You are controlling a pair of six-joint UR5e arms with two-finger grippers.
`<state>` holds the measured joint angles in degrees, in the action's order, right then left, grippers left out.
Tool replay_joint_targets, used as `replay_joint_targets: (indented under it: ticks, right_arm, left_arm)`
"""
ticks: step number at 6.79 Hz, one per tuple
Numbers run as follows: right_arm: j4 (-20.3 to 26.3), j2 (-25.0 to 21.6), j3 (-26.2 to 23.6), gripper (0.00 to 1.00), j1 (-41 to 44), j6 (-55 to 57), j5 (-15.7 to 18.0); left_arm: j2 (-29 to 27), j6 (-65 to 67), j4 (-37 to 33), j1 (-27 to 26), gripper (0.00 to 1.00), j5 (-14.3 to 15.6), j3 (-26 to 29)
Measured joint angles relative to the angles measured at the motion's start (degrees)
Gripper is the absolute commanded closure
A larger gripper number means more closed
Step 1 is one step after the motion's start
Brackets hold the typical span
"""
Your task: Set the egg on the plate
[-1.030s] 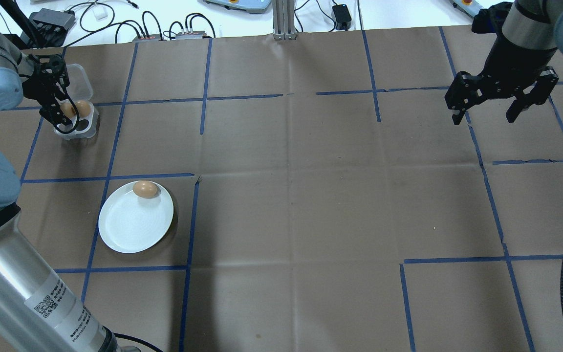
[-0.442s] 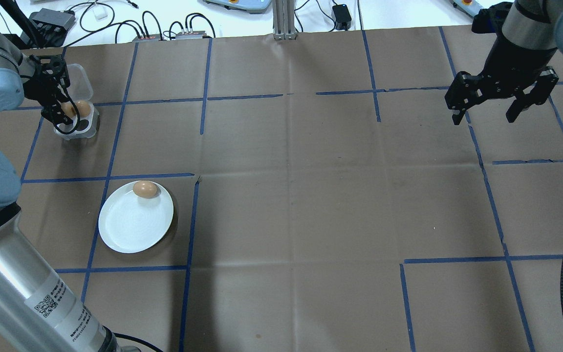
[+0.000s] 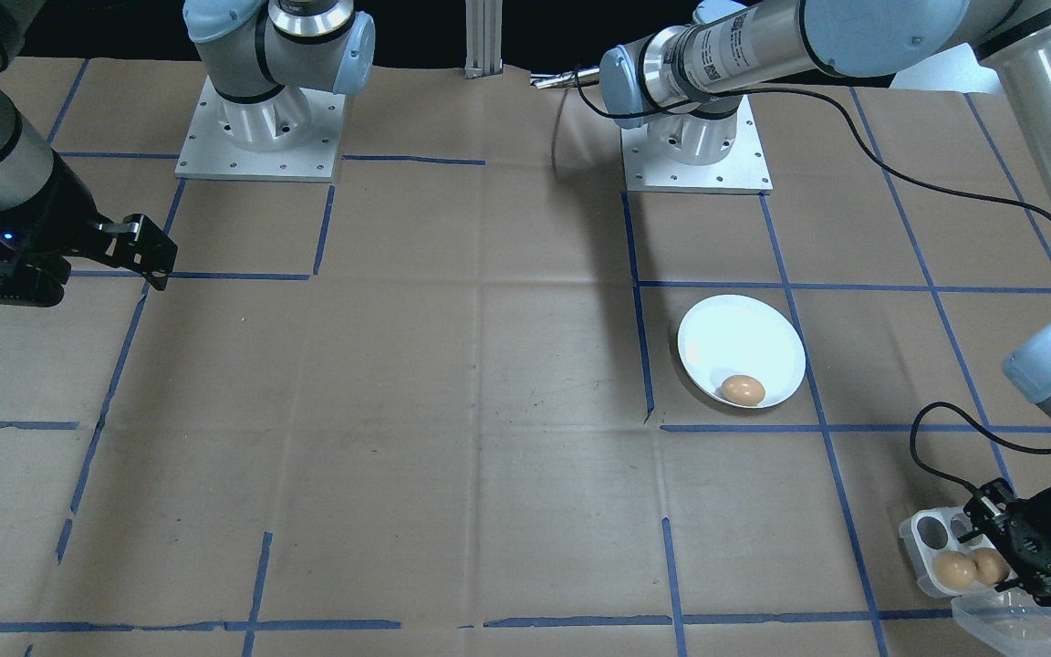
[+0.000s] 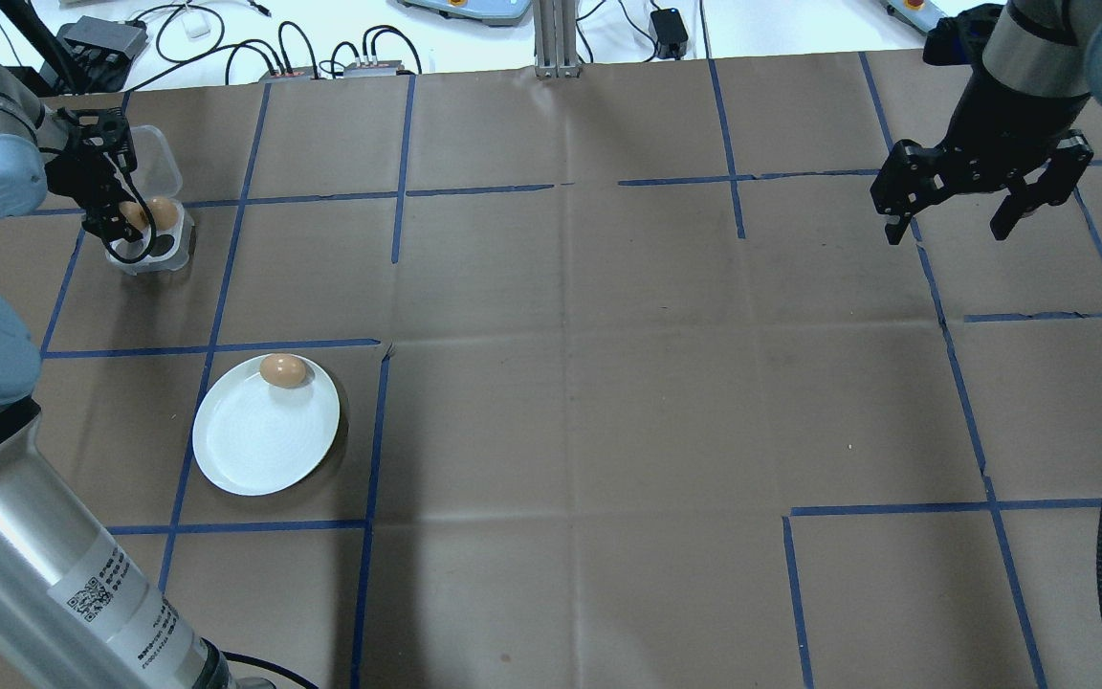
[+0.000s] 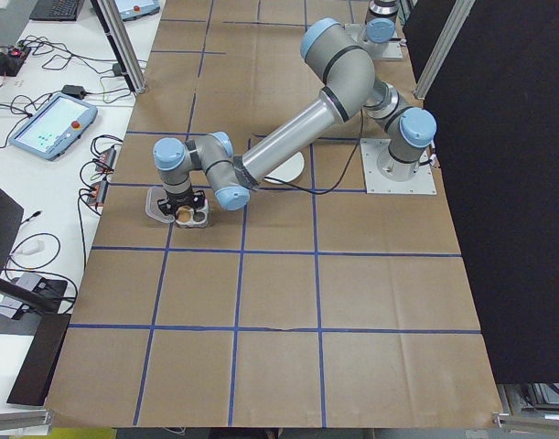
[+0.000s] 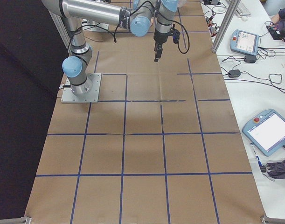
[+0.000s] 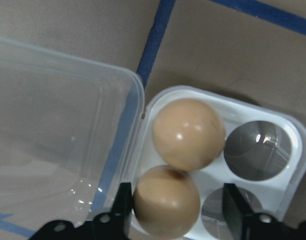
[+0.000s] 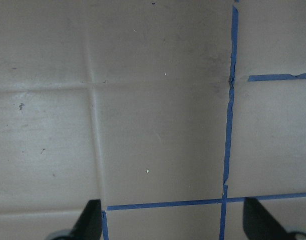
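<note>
Brown shell, smooth and rounded: the egg [image 7: 167, 202] sat in the near cup of the tray [image 7: 293, 165], touching a second egg [image 7: 189, 134] in the cup beyond. It looked light, hard but brittle, and slick enough to squirt out under a hard squeeze; I would have taken it across its widest part, gently. The left pincer [image 7: 175, 212] stood wide, one finger on each side of that egg, not yet pressing as far as I could see. The tray's cup walls and the neighbouring egg left little room for the fingers, and the clear lid [image 7: 52, 140] lay open alongside. The plate [image 4: 254, 450] lay near, already carrying one egg [image 4: 284, 370] at its rim, with bare white left. The right pincer [image 4: 980, 196] hung wide and empty, well apart
</note>
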<state>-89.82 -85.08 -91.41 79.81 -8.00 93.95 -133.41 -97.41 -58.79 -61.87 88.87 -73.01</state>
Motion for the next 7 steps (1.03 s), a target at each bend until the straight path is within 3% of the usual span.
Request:
replay_joint_targets:
  ticks: [2, 7]
  right_arm:
    - [0.00, 0.00, 0.00, 0.00, 0.00, 0.00, 0.00]
    - [0.00, 0.00, 0.00, 0.00, 0.00, 0.00, 0.00]
  left_arm:
    - [0.06, 0.23, -0.02, 0.00, 0.77, -0.01, -0.04]
    - [4.81, 1.17, -4.57, -0.01, 0.79, 0.56, -1.59]
